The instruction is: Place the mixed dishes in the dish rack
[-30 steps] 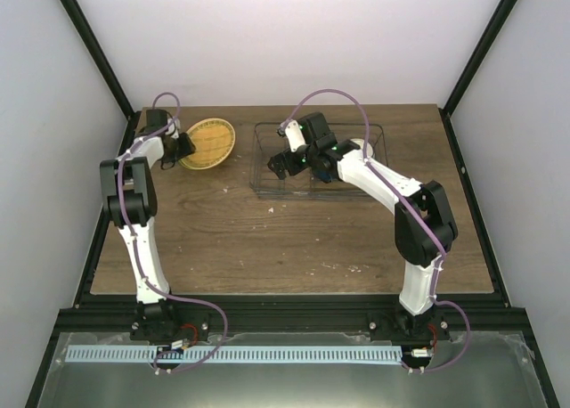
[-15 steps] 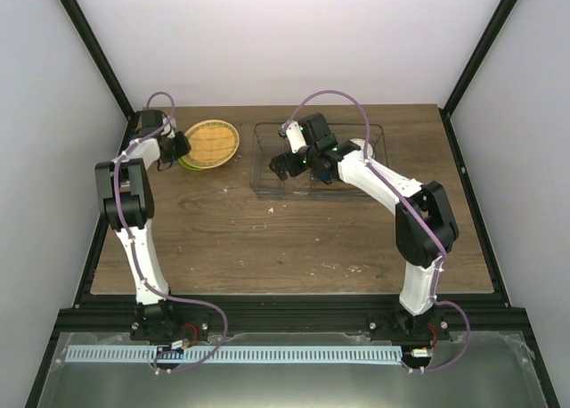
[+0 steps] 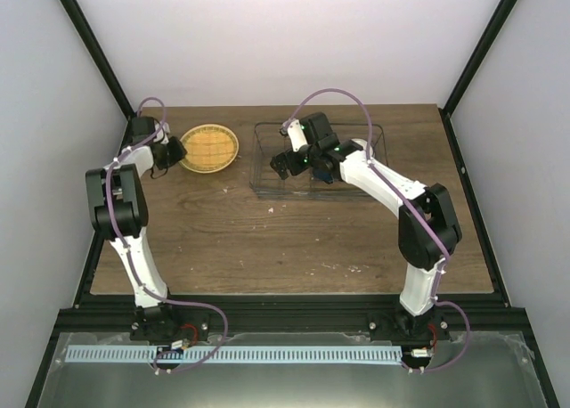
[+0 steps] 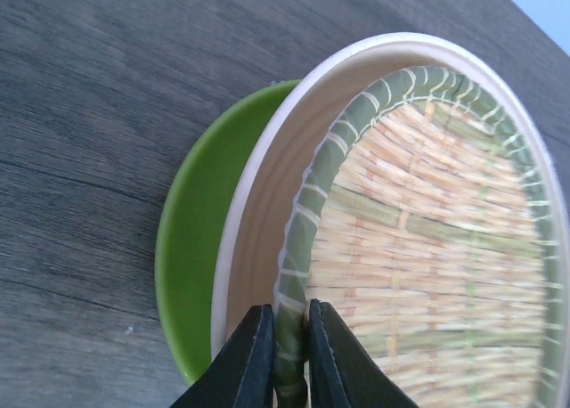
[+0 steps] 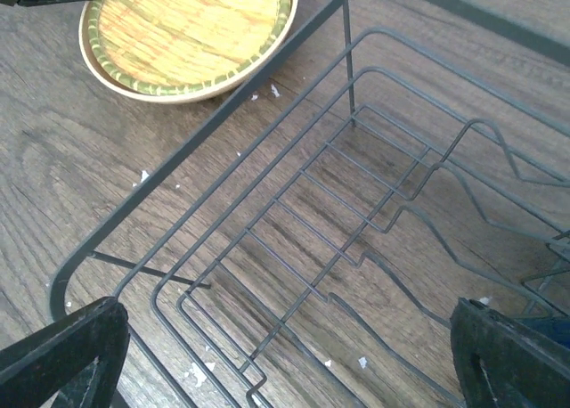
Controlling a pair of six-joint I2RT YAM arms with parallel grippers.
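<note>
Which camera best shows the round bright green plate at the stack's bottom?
Left wrist: the round bright green plate shows as a broad crescent under the woven yellow plate. Top and right wrist views show that woven plate, no green.

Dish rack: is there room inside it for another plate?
Yes. In the dish rack, the left half under the open right gripper is bare wire; the right end holds a cup. The table in front is free. Crowded: far-left woven plate, left gripper clamped on.
</note>
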